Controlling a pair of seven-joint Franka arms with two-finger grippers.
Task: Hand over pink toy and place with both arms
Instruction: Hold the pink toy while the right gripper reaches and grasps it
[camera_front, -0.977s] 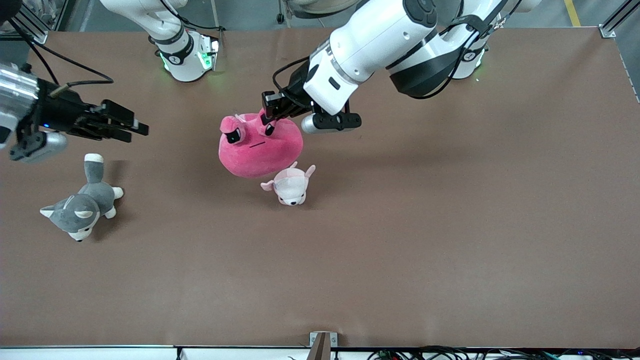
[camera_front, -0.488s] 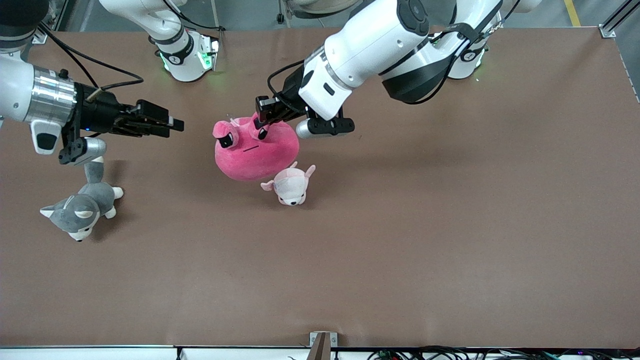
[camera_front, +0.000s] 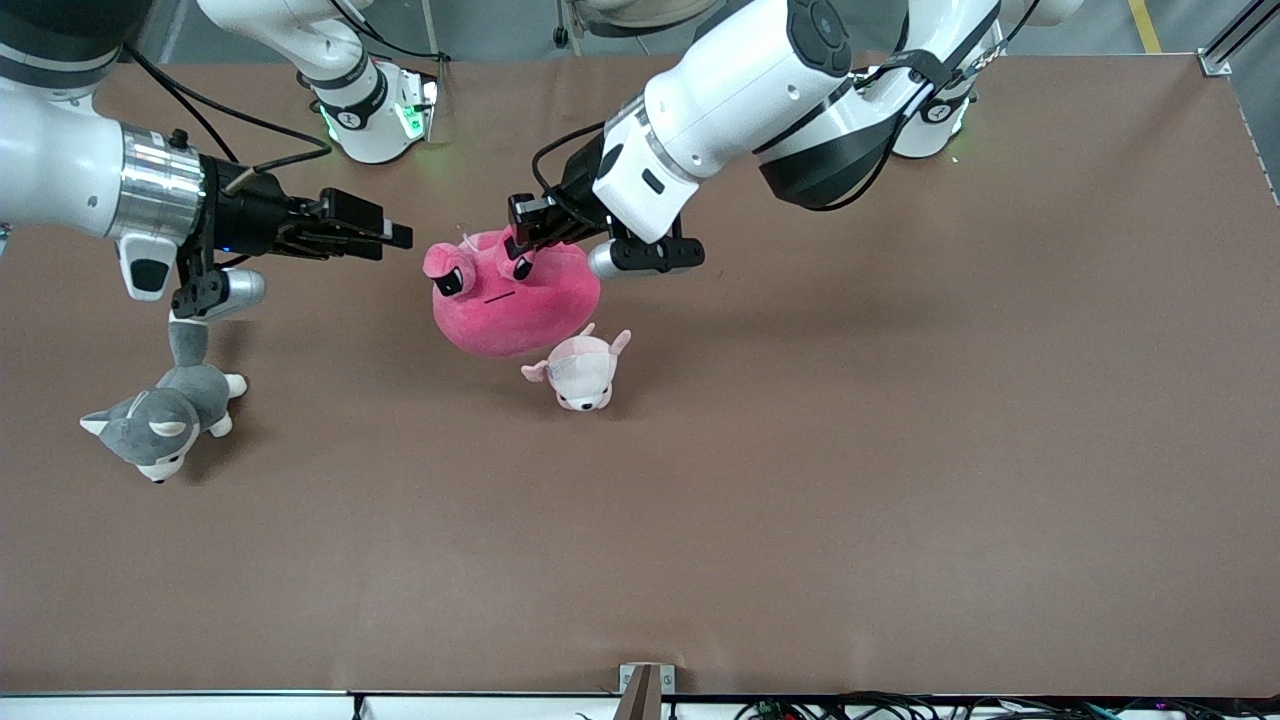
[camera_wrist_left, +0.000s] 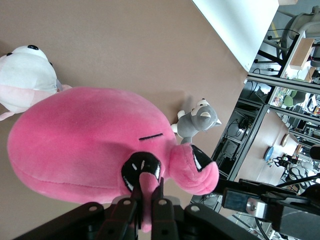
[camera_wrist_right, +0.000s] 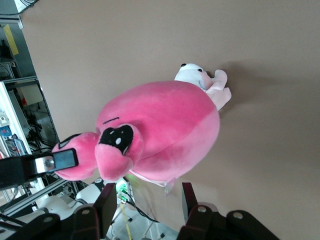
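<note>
The pink toy (camera_front: 510, 295), a bright magenta round plush with black angry eyes, hangs from my left gripper (camera_front: 524, 228) over the middle of the table. The left gripper is shut on one of the two bulging eyes at the toy's top. My right gripper (camera_front: 398, 233) is open and empty, level with the toy. It points at the toy's face from the right arm's end, a short gap away. In the right wrist view the toy (camera_wrist_right: 160, 130) fills the space just ahead of the open fingers (camera_wrist_right: 106, 206).
A small pale pink-and-white plush (camera_front: 580, 372) lies on the table just nearer the front camera than the pink toy. A grey-and-white husky plush (camera_front: 160, 410) lies toward the right arm's end, under the right arm's wrist.
My right gripper has moved steadily toward the pink toy, closing most of the gap. My left gripper has shifted slightly toward the right arm's end with the toy still in it.
</note>
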